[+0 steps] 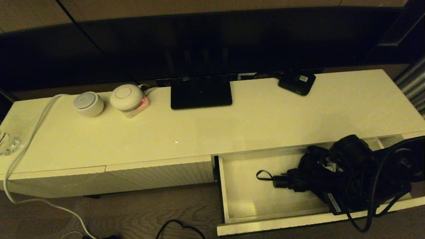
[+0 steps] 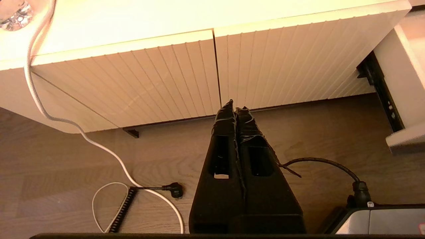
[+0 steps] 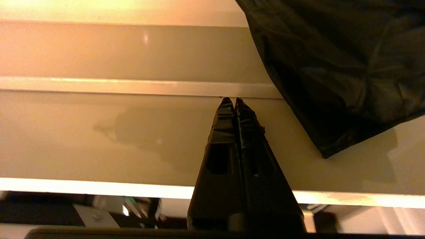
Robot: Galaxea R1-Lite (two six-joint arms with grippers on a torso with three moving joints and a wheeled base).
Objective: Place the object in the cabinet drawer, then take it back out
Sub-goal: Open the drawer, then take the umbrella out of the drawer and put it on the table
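The cabinet drawer (image 1: 244,196) is pulled out at the cabinet's right end, and its cream floor shows. Inside it lies the black folding umbrella (image 1: 310,179), with its short handle (image 1: 280,182) and wrist loop (image 1: 262,175) pointing left. My right arm (image 1: 352,149) hangs over the umbrella's right part. In the right wrist view my right gripper (image 3: 231,99) is shut and empty above the drawer floor (image 3: 132,139), beside the baggy fabric (image 3: 345,66) and apart from it. My left gripper (image 2: 235,105) is shut, parked low before the ribbed panels (image 2: 166,76).
On the cabinet top stand a dark router, a flat black box with a white label (image 1: 297,82), two round white devices (image 1: 88,103) (image 1: 127,97) and a glass piece (image 1: 8,142). A white cable (image 1: 30,139) runs down to the floor, where more cables (image 2: 146,189) lie.
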